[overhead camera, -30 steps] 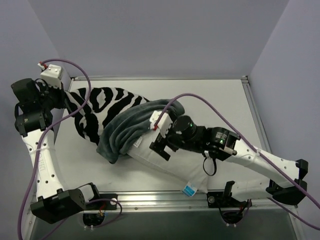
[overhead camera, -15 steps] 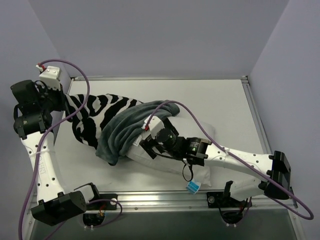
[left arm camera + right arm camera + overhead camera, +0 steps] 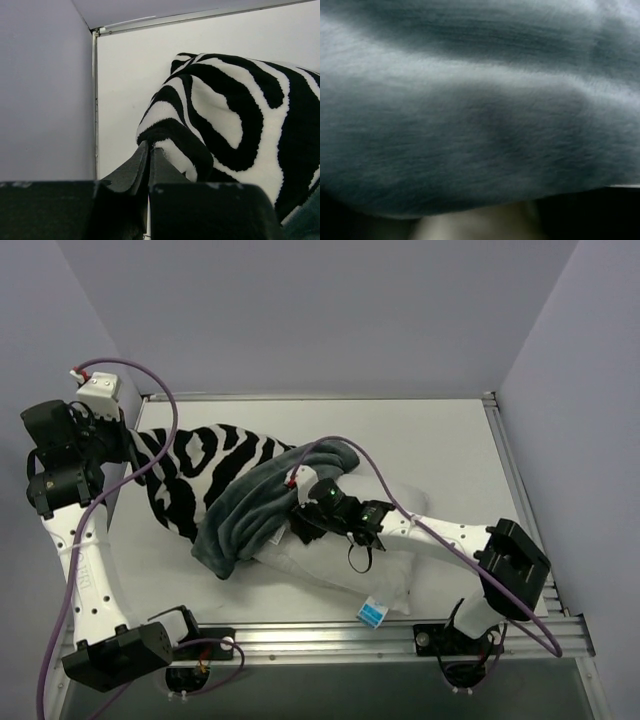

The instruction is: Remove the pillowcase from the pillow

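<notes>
The left gripper (image 3: 149, 150) sits well off the pillow's (image 3: 335, 570) covered upper-left end. Its fingers are pressed flat together on a fold of zebra-striped cloth, so it has hold of the pillowcase (image 3: 215, 455) at the end farthest from the bare part of the pillow. From that grip the striped cover runs toward the pillow and ends in a thick grey cuff (image 3: 245, 515), turned inside out and bunched across the pillow's middle. The right gripper (image 3: 300, 525) is on top of the pillow, right at that cuff's edge. Grey pile fills its wrist view and hides the fingers, so I cannot tell whether it has caught anything. The pillow's long axis slants from the covered end down to the bare corner with the blue tag (image 3: 372, 613). The cover probably has to slide off along that line, away from the tag. The left arm is nearer the cover's free end, the right nearer the pillow.
</notes>
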Available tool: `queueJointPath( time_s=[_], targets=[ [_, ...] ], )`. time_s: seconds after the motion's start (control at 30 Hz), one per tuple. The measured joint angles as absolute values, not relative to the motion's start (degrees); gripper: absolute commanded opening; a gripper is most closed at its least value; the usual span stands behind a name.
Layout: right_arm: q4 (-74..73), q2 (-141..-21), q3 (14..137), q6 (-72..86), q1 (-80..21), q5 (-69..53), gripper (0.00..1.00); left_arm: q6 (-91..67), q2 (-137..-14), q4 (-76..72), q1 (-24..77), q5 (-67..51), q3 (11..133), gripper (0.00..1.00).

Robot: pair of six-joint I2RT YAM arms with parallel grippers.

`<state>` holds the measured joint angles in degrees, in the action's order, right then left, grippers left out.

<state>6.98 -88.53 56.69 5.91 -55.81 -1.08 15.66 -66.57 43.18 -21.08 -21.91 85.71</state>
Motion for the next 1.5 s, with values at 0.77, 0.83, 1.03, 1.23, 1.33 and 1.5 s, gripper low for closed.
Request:
queueJointPath(
  time_s=[0.77,0.83,1.03,1.23,1.33,1.5],
  targets=[
    [-8.05,-66.15,58.19,18.09,8.8,-27.0,0.0,14.11,-73.91,55.37,-44.82,-47.09,109.08,0.02],
    [-9.08,-66.67,59.29,18.26,9.39,-27.27,0.0,13.43,-75.46,56.99,-48.82,-49.89,112.77,0.02],
    [-10.76,-68.82,64.31,18.0,12.23,-27.9,0.0,9.58,-80.88,56.51,-64.16,-58.11,121.16,0.02],
    [-11.55,-72.14,66.35,13.67,19.64,-10.39,0.0,11.73,-83.02,47.75,-71.09,-52.9,120.66,0.02],
    [-13.45,-72.18,67.51,11.35,17.02,-4.47,0.0,12.62,-84.18,46.09,-71.29,-51.24,120.09,0.02],
    [-14.02,-71.11,69.67,6.76,3.68,-2.7,0.55,14.39,-82.11,43.81,-67.44,-51.75,112.12,0.02]
  ],
)
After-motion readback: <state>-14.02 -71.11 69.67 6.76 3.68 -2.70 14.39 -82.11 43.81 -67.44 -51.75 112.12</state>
